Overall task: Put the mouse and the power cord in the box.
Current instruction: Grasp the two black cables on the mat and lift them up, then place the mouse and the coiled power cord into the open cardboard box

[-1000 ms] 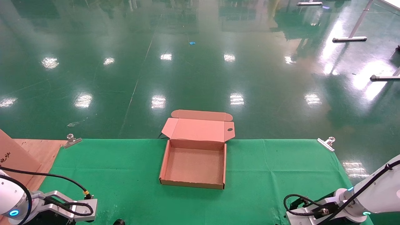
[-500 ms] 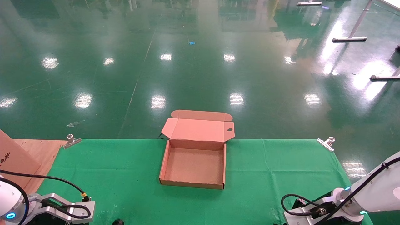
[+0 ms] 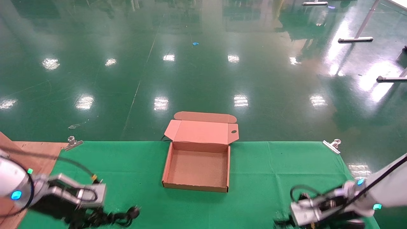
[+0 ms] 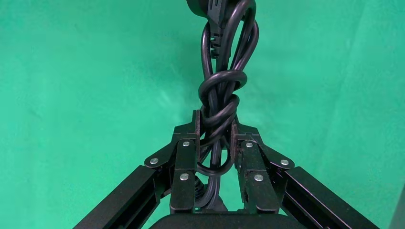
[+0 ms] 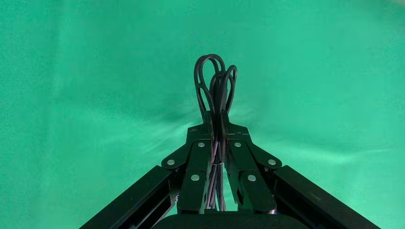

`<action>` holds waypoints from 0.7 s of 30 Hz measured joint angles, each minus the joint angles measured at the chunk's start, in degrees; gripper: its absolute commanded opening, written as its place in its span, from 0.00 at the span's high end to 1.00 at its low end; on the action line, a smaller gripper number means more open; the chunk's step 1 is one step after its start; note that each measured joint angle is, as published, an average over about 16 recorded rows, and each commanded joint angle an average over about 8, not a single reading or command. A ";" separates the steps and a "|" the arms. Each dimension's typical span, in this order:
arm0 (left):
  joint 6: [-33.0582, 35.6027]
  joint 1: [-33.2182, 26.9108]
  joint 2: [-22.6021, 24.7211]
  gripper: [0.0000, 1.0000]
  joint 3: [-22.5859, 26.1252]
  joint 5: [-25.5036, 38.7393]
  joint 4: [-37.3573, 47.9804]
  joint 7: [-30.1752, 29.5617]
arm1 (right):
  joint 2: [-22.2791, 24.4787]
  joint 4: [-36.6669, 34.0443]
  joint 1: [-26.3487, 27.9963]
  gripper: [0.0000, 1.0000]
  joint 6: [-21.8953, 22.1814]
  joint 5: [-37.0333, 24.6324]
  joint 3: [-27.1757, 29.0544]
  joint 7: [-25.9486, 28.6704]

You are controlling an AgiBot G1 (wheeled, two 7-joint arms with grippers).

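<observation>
The box (image 3: 197, 168), a shallow brown cardboard mailer, lies open in the middle of the green cloth with its lid folded back over the far edge; nothing is inside. At the near left my left gripper (image 3: 84, 219) is shut on the power cord (image 3: 114, 217). From the left wrist, its knotted thick loops (image 4: 219, 95) sit pinched between the fingers of that gripper (image 4: 215, 126). At the near right my right gripper (image 3: 284, 222) is shut on thin wire loops (image 5: 216, 88), the mouse's wire, seen between its jaws (image 5: 216, 119). The mouse's body is hidden.
A plain cardboard piece (image 3: 6, 152) leans on a wooden board (image 3: 41, 152) at the far left. Metal clips (image 3: 73, 142) (image 3: 332, 145) hold the cloth's (image 3: 279, 171) far corners. Beyond the table edge is shiny green floor.
Both arms have risen from the table's near edge. The left gripper now shows the power cord hanging from it, and the right gripper has lifted and shifted slightly.
</observation>
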 measured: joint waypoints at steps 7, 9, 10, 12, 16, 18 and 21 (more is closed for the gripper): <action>4.18 -6.40 2.11 1.00 0.36 0.65 -7.03 -1.78 | 1.09 4.10 6.35 1.00 -5.75 3.61 2.43 0.90; 4.97 -8.16 2.71 1.00 0.38 0.80 -9.44 -2.66 | 0.93 5.70 8.24 1.00 -6.98 4.36 2.95 1.82; 5.27 -9.04 3.02 1.00 0.34 0.84 -10.64 -3.14 | 0.73 6.56 9.18 1.00 -7.46 4.69 3.18 2.42; 5.65 -10.71 3.65 1.00 0.16 0.79 -12.93 -4.05 | 0.10 8.29 10.96 1.00 -8.08 5.24 3.59 3.80; 5.70 -13.91 5.23 1.00 -0.35 0.50 -16.61 -5.39 | -1.99 11.45 14.15 1.00 -8.11 5.92 4.18 7.15; 5.40 -15.42 6.16 1.00 -0.56 0.44 -17.80 -5.75 | -3.34 12.75 15.53 1.00 -7.54 5.98 4.32 8.81; 4.85 -17.46 7.57 1.00 -0.91 0.24 -18.59 -5.92 | -5.50 14.14 17.35 1.00 -6.33 5.81 4.37 11.12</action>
